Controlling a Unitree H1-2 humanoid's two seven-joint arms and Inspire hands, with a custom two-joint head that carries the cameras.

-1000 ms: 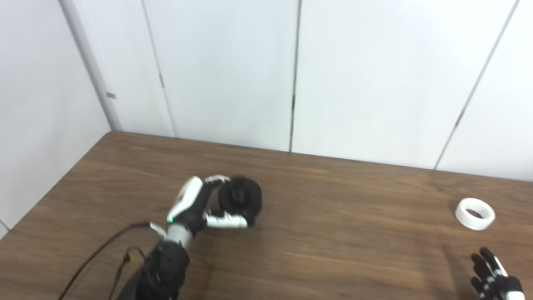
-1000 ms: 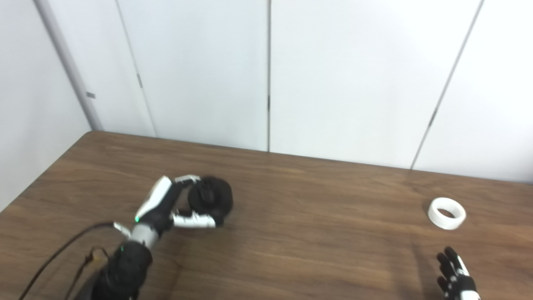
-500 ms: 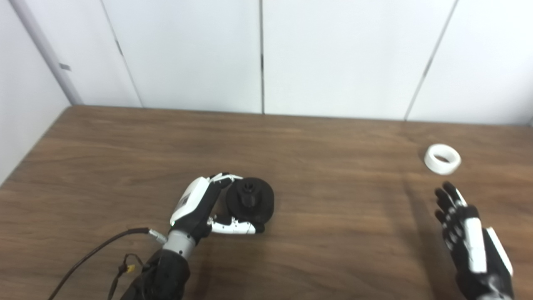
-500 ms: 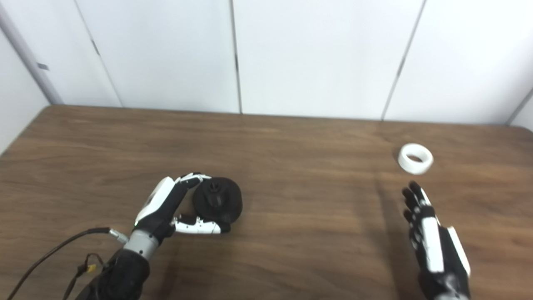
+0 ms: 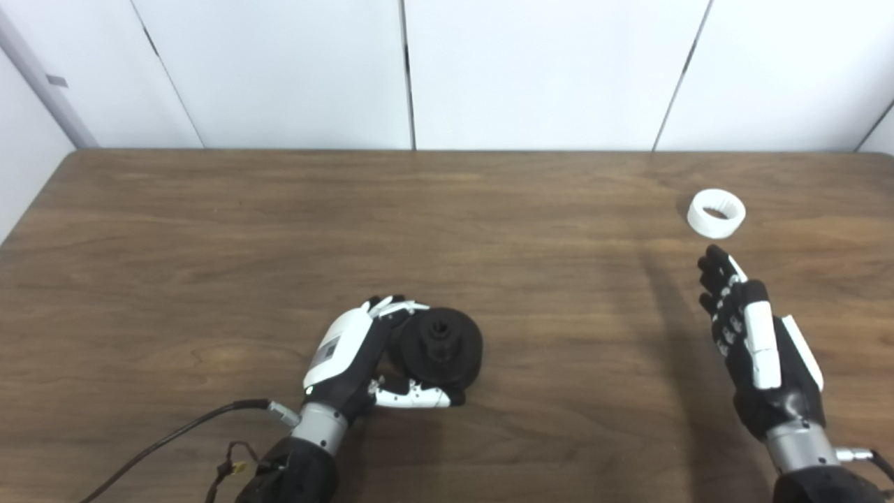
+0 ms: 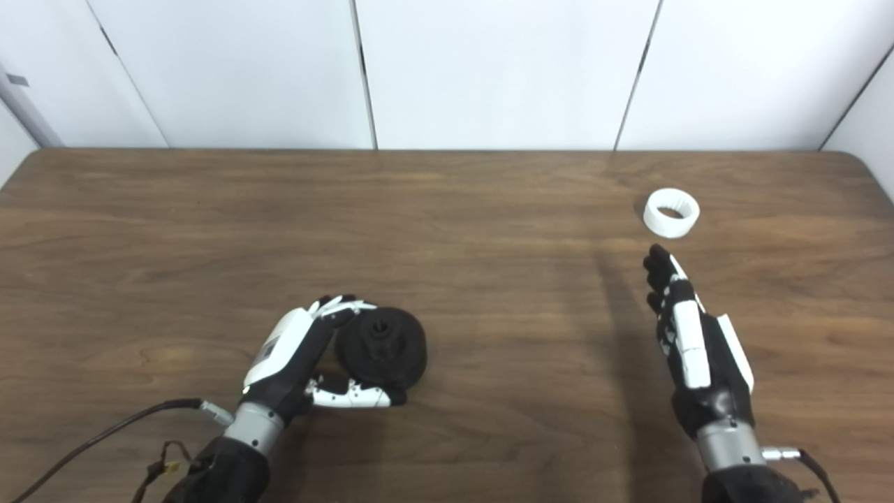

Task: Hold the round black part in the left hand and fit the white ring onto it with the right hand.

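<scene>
Left eye view: white ring (image 5: 716,213) lies flat, opening upward.

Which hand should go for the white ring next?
Right. The right hand is open, its fingertips just short of the white ring at the table's far right. The left hand is shut on the round black part, far across the table.

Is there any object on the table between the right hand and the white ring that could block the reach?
Nothing visible does. The right hand is open, fingertips pointing at the white ring, with only bare table between them. The only other object, the round black part, sits far off in the left hand.
</scene>
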